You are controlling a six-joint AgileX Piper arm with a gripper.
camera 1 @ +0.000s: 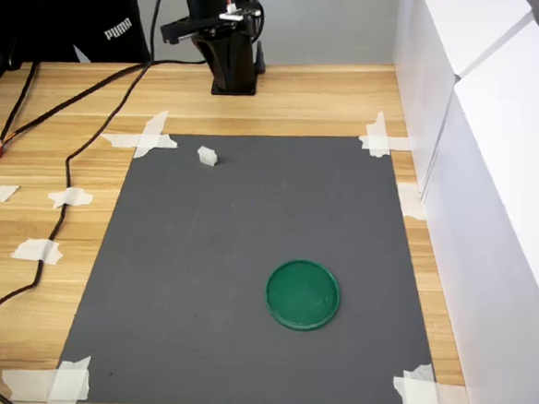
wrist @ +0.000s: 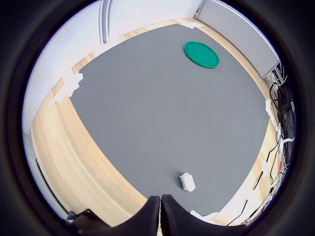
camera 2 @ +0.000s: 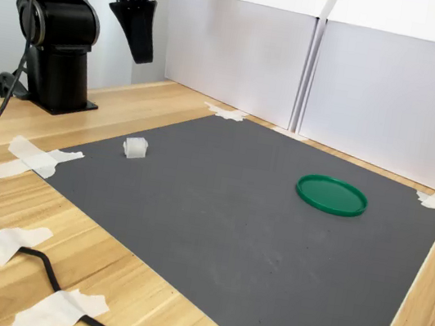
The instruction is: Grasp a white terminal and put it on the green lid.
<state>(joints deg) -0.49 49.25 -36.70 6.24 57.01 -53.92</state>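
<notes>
On the grey mat (camera 1: 247, 256), the white terminal (camera 1: 207, 155) lies free, orientation unclear; fingers (wrist: 160, 216) clenched, empty.

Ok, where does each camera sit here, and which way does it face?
First exterior view: high, opposite the arm's base, looking down on the grey mat; base and folded arm at the top.
Second exterior view: low at the mat's side; arm base and hand on the second exterior view's left.
Wrist view: raised, looking along shut fingertips.
All share the white terminal and green lid.

Pale wooden table (camera 1: 314, 99), grey mat (camera 1: 247, 256), white partition panels (camera 2: 394, 92).
</notes>
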